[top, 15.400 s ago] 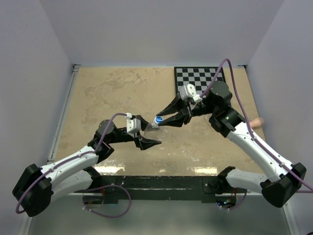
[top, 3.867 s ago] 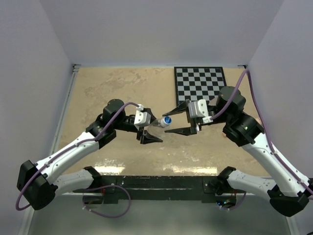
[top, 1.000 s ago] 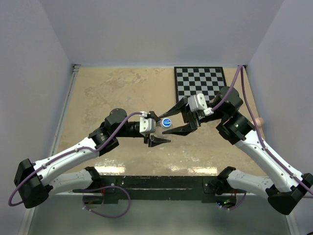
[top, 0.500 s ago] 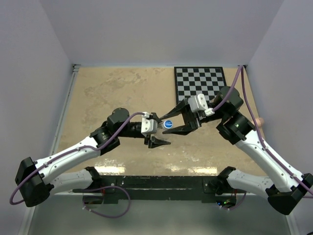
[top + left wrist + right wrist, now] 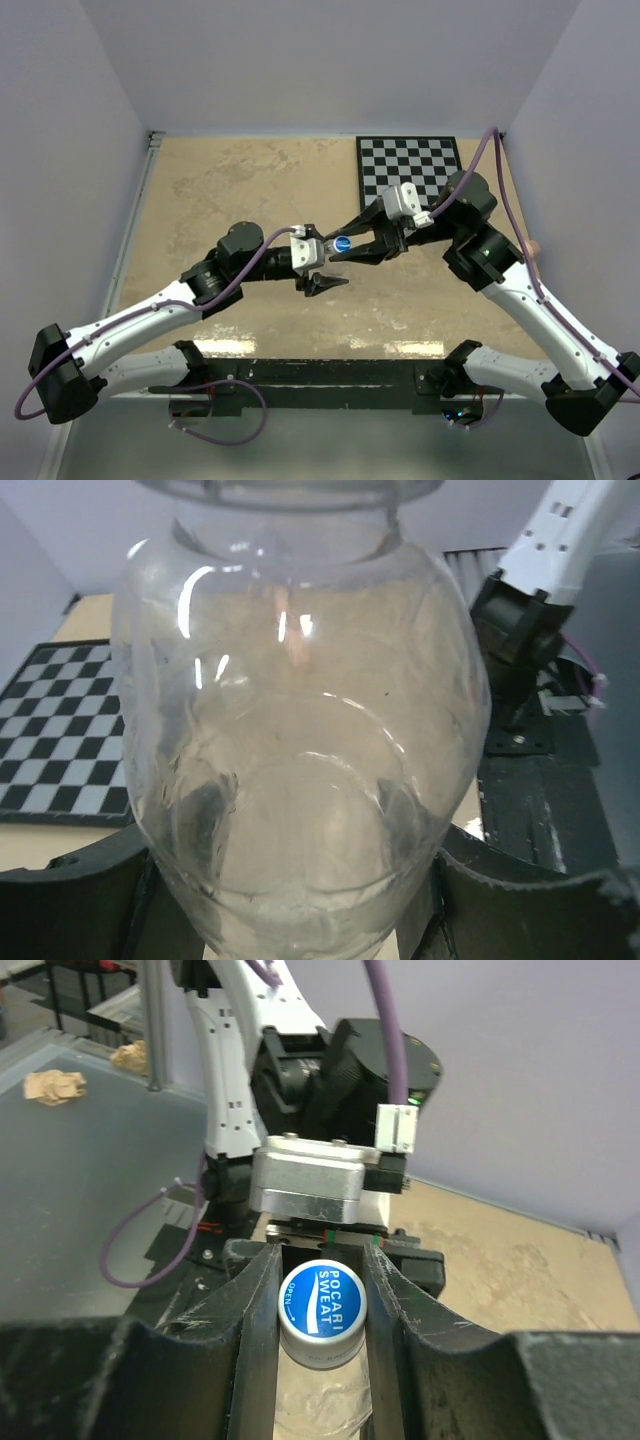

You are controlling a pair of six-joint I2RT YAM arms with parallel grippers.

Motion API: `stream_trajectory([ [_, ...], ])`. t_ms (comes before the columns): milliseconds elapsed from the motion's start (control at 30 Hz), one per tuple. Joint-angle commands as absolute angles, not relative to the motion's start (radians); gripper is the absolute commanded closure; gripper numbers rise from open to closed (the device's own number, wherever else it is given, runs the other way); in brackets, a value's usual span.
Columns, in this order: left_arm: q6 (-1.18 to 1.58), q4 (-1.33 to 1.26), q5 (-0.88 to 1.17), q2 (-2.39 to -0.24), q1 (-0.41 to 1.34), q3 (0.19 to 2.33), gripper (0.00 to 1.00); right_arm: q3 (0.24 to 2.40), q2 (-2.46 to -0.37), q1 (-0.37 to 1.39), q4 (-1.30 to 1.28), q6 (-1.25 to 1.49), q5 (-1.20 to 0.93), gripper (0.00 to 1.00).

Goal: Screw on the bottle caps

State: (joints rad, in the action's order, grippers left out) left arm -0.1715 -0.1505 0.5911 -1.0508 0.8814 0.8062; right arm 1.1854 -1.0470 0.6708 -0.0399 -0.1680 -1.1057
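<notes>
One short clear bottle [image 5: 300,730] sits clamped in the left gripper [image 5: 318,259] above the table's [image 5: 220,190] middle, while the right gripper [image 5: 322,1260] pinches the blue cap [image 5: 322,1303] seated on its mouth

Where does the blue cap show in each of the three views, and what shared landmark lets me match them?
Top external: the blue cap is at centre, where the two arms meet.
Left wrist: not in it.
Right wrist: low centre, pinched between the fingers of the right gripper.
Shared landmark: the short clear bottle that carries the cap.
</notes>
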Motion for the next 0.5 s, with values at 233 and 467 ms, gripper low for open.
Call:
stream_trajectory([
  [233,-0.247,-0.305,-0.214,-0.950,1.091,0.787,1.00,1.167,-1.065,0.670,-0.103,-0.042,-0.677,1.00],
  [467,-0.299,-0.461,-0.625,-1.002,1.212,0.762,1.00,1.095,-1.066,0.680,-0.035,0.167,-0.427,1.00],
])
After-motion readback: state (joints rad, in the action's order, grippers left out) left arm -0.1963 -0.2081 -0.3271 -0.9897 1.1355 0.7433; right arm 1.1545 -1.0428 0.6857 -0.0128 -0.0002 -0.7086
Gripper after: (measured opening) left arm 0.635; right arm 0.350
